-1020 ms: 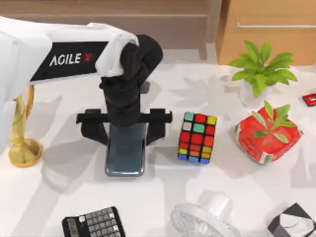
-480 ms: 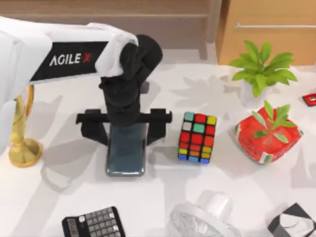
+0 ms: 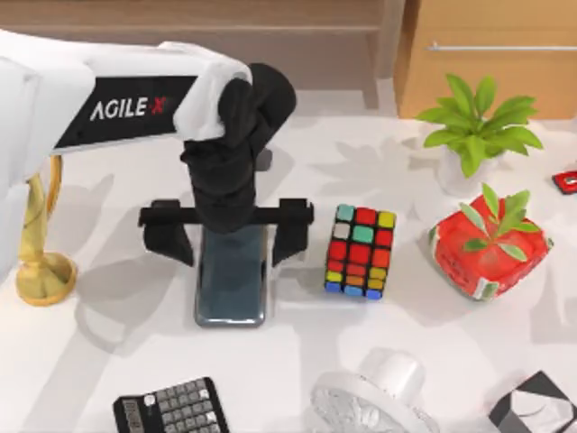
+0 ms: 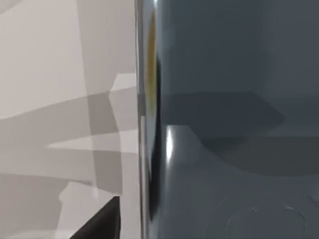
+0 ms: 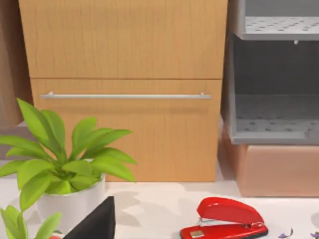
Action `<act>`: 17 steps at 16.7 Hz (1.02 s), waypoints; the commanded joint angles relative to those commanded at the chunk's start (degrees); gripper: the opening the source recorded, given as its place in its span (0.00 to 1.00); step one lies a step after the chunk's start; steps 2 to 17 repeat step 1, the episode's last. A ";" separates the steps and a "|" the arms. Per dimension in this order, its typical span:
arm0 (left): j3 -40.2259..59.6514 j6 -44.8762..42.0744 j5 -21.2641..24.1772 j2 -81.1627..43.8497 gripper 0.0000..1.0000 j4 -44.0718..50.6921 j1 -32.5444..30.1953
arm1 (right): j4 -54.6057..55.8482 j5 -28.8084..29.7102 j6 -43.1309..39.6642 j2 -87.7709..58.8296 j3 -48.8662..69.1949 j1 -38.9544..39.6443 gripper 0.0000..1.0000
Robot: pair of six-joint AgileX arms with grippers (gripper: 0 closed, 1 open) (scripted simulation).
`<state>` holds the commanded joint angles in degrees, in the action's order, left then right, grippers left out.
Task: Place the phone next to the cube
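The phone [image 3: 231, 284] lies on the desk [image 3: 297, 361] just left of the cube [image 3: 361, 252]; the calculator [image 3: 171, 408] sits nearer the front edge.

White and black AgileX arm, matte finish.

Left arm [image 3: 108, 99]: broad white shell with rounded edges, carrying a black panel lettered "AGILE X" in white, the X in red. Past the white sleeve, a bulky black wrist of rounded, stacked housings. Below that, a flat black crossbar ending in two blocky black fingers [image 3: 292, 233] with tapering tips, forming the left gripper [image 3: 229, 236]. No cables or screws visible. Dark wedge-shaped finger tip [image 4: 99, 221] in the left wrist view; a similar black tip [image 5: 97, 221] in the right wrist view.
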<state>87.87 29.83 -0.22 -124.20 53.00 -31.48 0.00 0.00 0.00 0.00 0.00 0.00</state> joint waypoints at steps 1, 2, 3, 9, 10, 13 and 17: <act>0.00 0.00 0.00 0.00 1.00 0.00 0.00 | 0.00 0.00 0.00 0.00 0.00 0.00 1.00; 0.00 0.00 0.00 0.00 1.00 0.00 0.00 | 0.00 0.00 0.00 0.00 0.00 0.00 1.00; 0.00 0.00 0.00 0.00 1.00 0.00 0.00 | 0.00 0.00 0.00 0.00 0.00 0.00 1.00; 0.00 0.00 0.00 0.00 1.00 0.00 0.00 | 0.00 0.00 0.00 0.00 0.00 0.00 1.00; 0.00 0.00 0.00 0.00 1.00 0.00 0.00 | 0.00 0.00 0.00 0.00 0.00 0.00 1.00; 0.00 0.00 0.00 0.00 1.00 0.00 0.00 | 0.00 0.00 0.00 0.00 0.00 0.00 1.00; 0.00 0.00 0.00 0.00 1.00 0.00 0.00 | 0.00 0.00 0.00 0.00 0.00 0.00 1.00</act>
